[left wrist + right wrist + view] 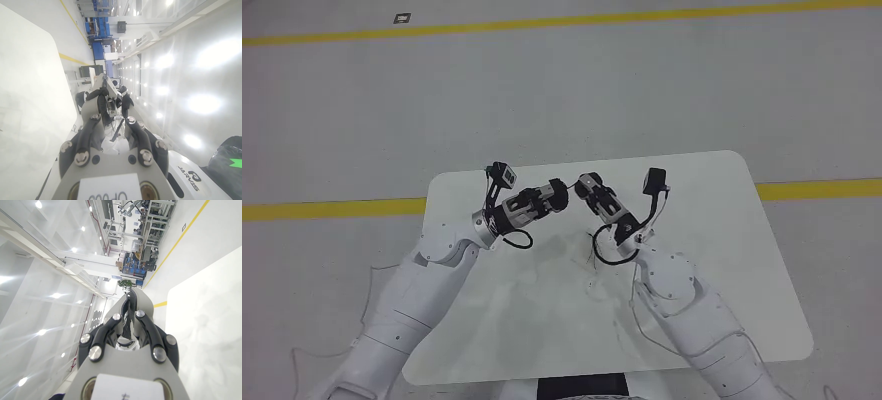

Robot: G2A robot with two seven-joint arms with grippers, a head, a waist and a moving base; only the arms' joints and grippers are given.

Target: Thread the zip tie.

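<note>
Starting with the right hand: it's clamped nearly all the way down, ribbed pads pressed on a thin dark strip that I take to be the zip tie. The loose part of the strip trails back from the pads toward the wrist. So the tie is up in the air, not lying on the counter.

The left hand sits nose to nose with the right one, above the middle of the counter and a bit toward its far edge. The two tips are just about touching. The left wrist view has a thin dark strip running by that hand too, but honestly I can't tell how far it's closed or whether it has any hold of the tie. The tie's head and tip are too small to make out.

My guess is this is the lining-up step, tail not yet through the head.

What could go wrong:
- The strip looks floppy, so the free end could bend and slide past the slot.
- Hands this close could bump and knock the aim off.
- If the right hand's pinch is near the strip's edge, a push could twist it loose and drop it onto the counter.
</note>
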